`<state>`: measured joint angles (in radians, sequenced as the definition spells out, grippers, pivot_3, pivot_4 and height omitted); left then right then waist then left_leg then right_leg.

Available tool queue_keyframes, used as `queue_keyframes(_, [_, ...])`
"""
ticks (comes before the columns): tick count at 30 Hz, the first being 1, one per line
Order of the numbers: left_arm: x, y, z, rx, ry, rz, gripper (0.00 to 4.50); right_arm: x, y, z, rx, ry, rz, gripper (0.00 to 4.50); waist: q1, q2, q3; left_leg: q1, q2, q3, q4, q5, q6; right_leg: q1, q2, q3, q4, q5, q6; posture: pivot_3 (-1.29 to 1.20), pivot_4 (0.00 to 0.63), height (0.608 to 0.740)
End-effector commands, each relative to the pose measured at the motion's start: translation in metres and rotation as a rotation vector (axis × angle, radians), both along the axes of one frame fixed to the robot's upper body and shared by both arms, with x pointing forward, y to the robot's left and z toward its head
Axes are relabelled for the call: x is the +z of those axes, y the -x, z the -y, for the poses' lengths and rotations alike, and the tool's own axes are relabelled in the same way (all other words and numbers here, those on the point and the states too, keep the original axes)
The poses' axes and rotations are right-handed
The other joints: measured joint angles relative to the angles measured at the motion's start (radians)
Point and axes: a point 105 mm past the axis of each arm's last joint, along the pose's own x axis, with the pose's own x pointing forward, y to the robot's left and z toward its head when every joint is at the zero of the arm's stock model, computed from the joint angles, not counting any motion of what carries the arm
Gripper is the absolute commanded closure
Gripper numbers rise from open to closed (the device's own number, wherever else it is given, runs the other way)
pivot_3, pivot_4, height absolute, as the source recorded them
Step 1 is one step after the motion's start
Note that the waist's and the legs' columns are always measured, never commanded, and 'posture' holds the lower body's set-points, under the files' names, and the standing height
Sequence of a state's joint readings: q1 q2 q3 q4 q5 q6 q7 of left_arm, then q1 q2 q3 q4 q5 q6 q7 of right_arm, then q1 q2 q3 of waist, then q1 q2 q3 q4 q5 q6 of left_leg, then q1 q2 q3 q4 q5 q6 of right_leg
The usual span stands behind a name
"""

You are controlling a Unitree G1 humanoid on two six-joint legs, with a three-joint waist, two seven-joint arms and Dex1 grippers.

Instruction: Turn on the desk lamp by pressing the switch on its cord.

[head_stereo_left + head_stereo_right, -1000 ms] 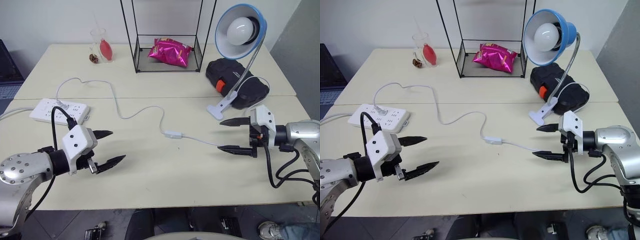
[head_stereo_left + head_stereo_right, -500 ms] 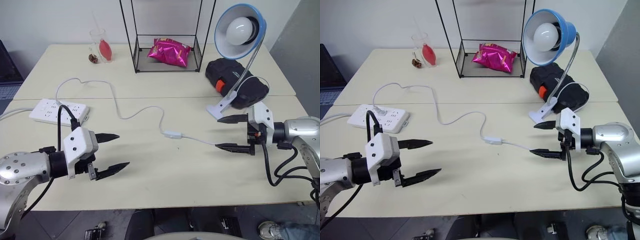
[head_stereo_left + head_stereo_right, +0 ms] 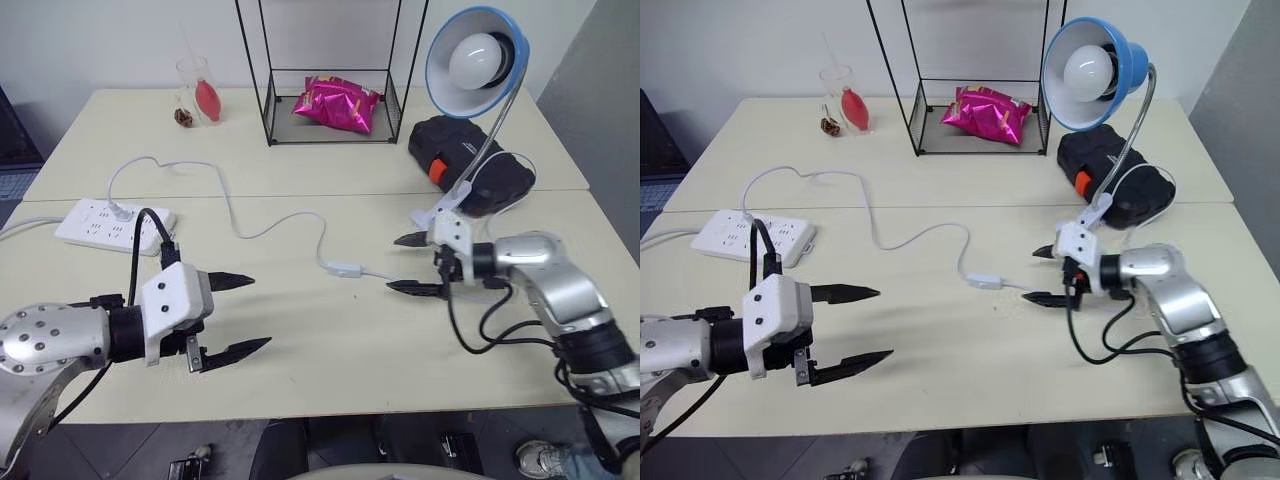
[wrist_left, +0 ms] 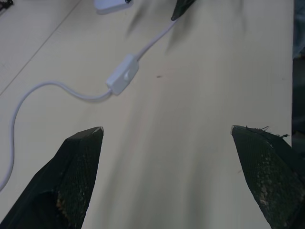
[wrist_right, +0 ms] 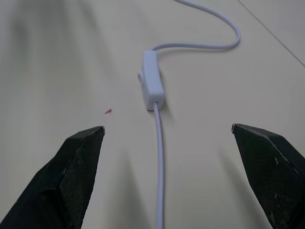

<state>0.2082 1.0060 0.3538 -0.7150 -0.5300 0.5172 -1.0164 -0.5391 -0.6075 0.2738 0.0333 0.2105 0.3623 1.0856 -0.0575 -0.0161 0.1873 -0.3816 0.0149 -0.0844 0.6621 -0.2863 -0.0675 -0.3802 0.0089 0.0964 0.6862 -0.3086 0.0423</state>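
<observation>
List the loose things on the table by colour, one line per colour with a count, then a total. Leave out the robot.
White: 3 – power strip, cord, switch
Blue: 1 – desk lamp
Black: 2 – wire rack, case
Pink: 1 – snack bag
Clear: 1 – glass
Red: 1 – rubber bulb
Brown: 1 – pinecone
Total: 10

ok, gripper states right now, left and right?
Left gripper: open, holding nothing.
Right gripper: open, holding nothing, near the switch.
</observation>
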Motion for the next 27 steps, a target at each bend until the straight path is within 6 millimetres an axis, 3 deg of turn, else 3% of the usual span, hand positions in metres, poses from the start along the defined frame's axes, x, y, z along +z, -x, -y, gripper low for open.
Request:
queue_keyframes(1, [0.003, 0.002, 0.002, -0.023, -0.026, 0.033, 0.03, 0.0, -0.006, -0.011, 0.021, 0.001, 0.039, 0.0, 0.0, 0.0, 0.0, 0.0, 0.0, 0.0, 0.0, 0.0, 0.0, 0.0, 0.0, 0.0, 0.0, 0.0, 0.0, 0.0, 0.15, 0.74])
queue_keyframes(22, [-0.007, 0.01, 0.0, -0.017, -0.042, 0.025, 0.03, -0.028, -0.012, -0.034, 0.052, -0.035, -0.01, 0.0, 0.001, 0.0, 0.0, 0.0, 0.0, 0.0, 0.001, 0.0, 0.0, 0.0, 0.0, 0.0, 0.002, 0.0, 0.0, 0.0, 0.15, 0.74])
queue_keyframes(25, [-0.007, 0.007, -0.002, -0.01, -0.043, 0.03, 0.0, -0.029, -0.015, -0.037, 0.053, -0.032, -0.003, 0.48, 0.0, 0.0, 0.0, 0.0, 0.0, 0.0, 0.0, 0.0, 0.0, 0.0, 0.0, 0.0, 0.002, 0.0, 0.0, 0.0, 0.15, 0.74])
queue_keyframes(27, [-0.007, 0.006, -0.003, -0.003, -0.04, 0.031, 0.0, -0.029, -0.017, -0.039, 0.047, -0.041, 0.006, 1.03, 0.0, 0.0, 0.0, 0.0, 0.0, 0.0, 0.0, 0.0, 0.0, 0.0, 0.0, 0.0, 0.002, 0.0, 0.0, 0.0, 0.15, 0.74])
